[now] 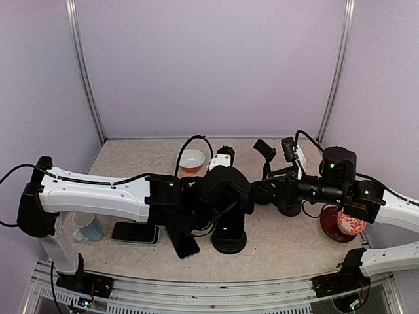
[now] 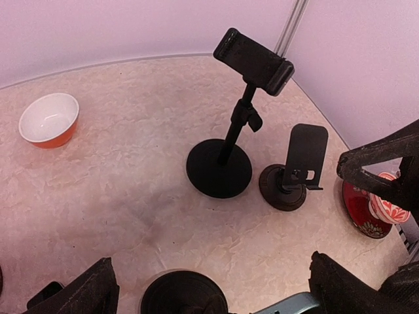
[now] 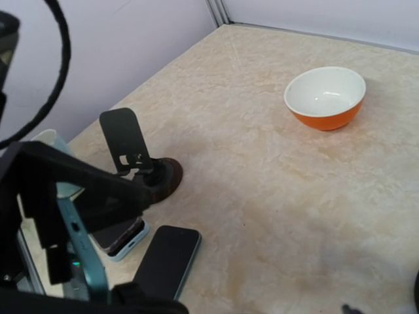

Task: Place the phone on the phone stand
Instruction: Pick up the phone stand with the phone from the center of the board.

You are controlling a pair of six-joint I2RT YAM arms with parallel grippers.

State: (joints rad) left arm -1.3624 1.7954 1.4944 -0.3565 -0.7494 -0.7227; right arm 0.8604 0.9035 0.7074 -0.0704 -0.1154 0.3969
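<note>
A: Fingers (image 2: 95,291) of the left gripper (image 2: 211,261) stand wide apart, a teal-edged phone between them. The round base (image 2: 183,294) of a stand sits on the table (image 2: 118,196) just below.

B: The right gripper (image 1: 262,191)?

A: Cannot tell. In its wrist view the teal-edged phone (image 3: 73,252) stands on edge right against a dark framework (image 3: 72,186) at the near left. Whether that is a grip does not show.

B: Other phones?

A: A flat phone (image 3: 167,261) lies on the table, just beside a stack of phones (image 3: 118,237). No finger is on either.

B: Stands?

A: Tall clamp stand (image 2: 252,62), clamp apparently empty. Low stand (image 2: 304,149) just beside it, plate bare. Second low stand (image 3: 127,140) near the stack, plate bare too.

B: Progress?

A: Judged not past the middle. No stand in view carries a phone, so the placing is not done. If the teal-edged phone is in hand, what is left is the carry to a stand, seating it on the rest, and the release. If not, the pick-up is left as well
</note>
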